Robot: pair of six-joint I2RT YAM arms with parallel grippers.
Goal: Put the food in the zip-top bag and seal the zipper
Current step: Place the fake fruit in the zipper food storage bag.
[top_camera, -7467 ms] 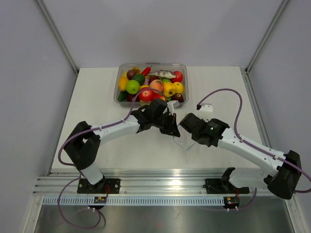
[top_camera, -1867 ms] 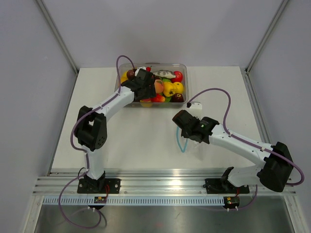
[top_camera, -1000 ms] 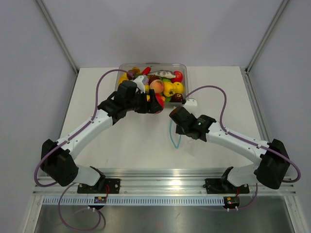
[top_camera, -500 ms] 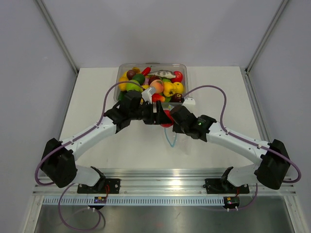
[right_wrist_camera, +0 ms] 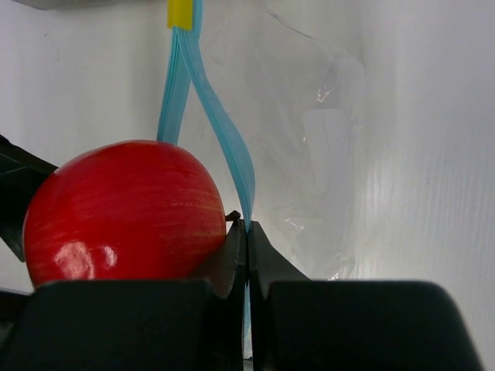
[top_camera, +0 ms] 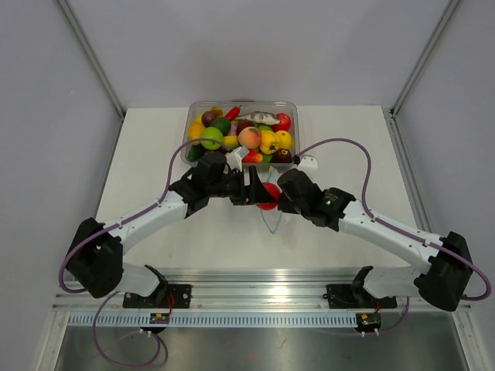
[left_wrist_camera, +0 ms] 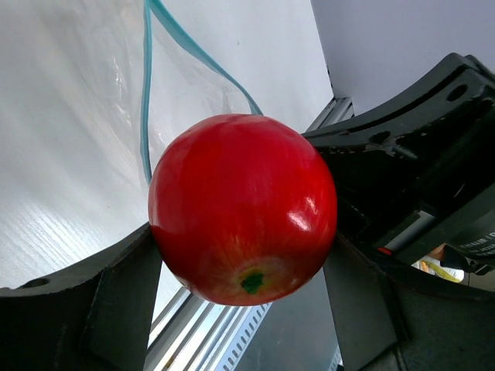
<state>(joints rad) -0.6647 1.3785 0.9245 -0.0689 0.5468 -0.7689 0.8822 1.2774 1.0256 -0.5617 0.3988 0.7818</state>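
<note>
A glossy red round fruit (top_camera: 267, 193) (left_wrist_camera: 244, 209) sits between the fingers of my left gripper (top_camera: 261, 191) (left_wrist_camera: 241, 290), which is shut on it well above the table. My right gripper (top_camera: 280, 204) (right_wrist_camera: 247, 232) is shut on one lip of the teal-blue zipper (right_wrist_camera: 224, 139) (left_wrist_camera: 147, 93) and holds that lip up. The other lip bows away, so the mouth gapes a little. The clear zip-top bag (right_wrist_camera: 309, 154) (top_camera: 280, 224) hangs crinkled down to the table. The red fruit (right_wrist_camera: 124, 212) touches my right gripper's left finger, beside the mouth. A green apple (top_camera: 211, 137) lies in the tub.
A rigid clear tub (top_camera: 241, 103) with several toy fruits stands at the back centre of the white table (top_camera: 155, 170). A yellow tag (right_wrist_camera: 179, 14) marks the zipper's far end. My two wrists nearly meet near the table's middle.
My left arm swung from the tub toward my right gripper, carrying the red fruit up to the bag's mouth. My right gripper kept its hold on the zipper and shifted left.
</note>
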